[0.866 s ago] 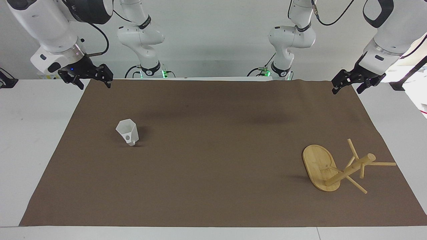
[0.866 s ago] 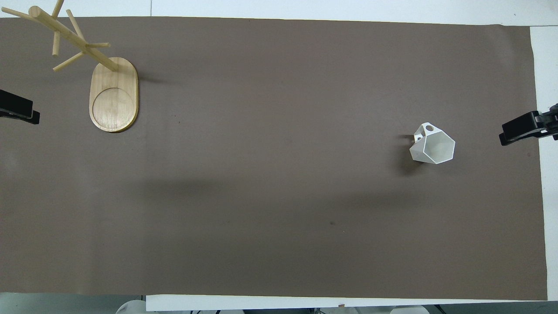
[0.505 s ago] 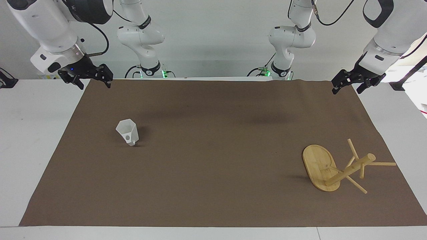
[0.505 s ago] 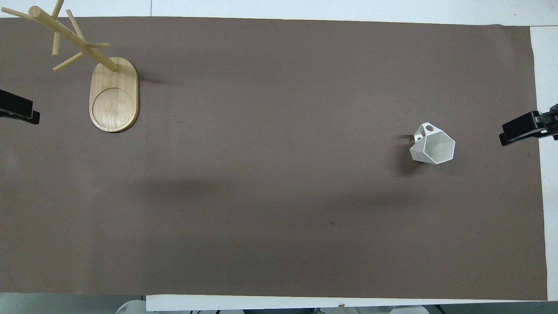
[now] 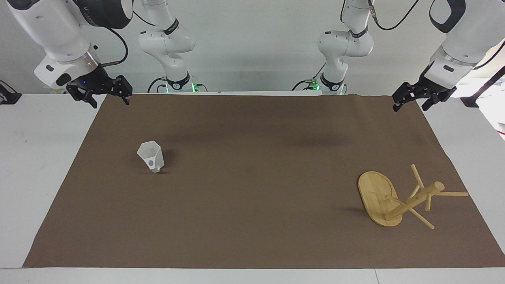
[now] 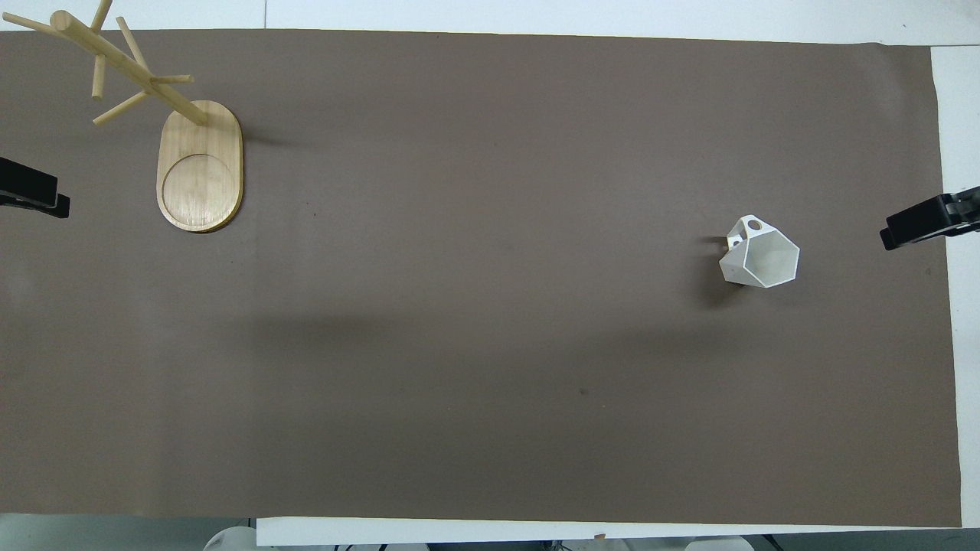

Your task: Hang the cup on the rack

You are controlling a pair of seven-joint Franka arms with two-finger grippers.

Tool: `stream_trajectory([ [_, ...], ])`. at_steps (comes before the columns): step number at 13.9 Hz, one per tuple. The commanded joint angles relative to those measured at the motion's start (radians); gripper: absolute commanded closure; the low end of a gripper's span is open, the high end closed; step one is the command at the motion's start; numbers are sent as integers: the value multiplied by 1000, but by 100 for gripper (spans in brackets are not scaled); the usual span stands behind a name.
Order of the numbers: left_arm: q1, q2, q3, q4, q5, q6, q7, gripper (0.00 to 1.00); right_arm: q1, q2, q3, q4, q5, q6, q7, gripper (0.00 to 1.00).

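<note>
The white faceted cup stands on the brown mat toward the right arm's end, its mouth up and its handle turned away from the robots; it also shows in the overhead view. The bamboo rack stands on its oval base toward the left arm's end, farther from the robots than the cup, with several pegs on its post. My right gripper hangs open and empty near the middle of the mat's edge at its own end. My left gripper hangs open and empty near the middle of the mat's edge at its own end.
A brown mat covers most of the white table. Bare table strips run along both ends. Only the grippers' tips show at the overhead view's edges: the right gripper and the left gripper.
My right gripper has drifted a little outward toward its end of the table. The left gripper, the cup and the rack have not moved.
</note>
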Motion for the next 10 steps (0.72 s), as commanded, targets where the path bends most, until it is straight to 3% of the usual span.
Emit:
stream_trajectory([
  [1,4,-29,0,-30,-5,-4,9,0,-72,5,6,-31,16,89,-409,0],
  [6,4,-29,0,-30,-5,-4,9,0,-280,222,3,10,406,151,-1119,0],
  [10,4,-29,0,-30,-5,-4,9,0,-385,365,4,-5,650,119,-1467,0],
])
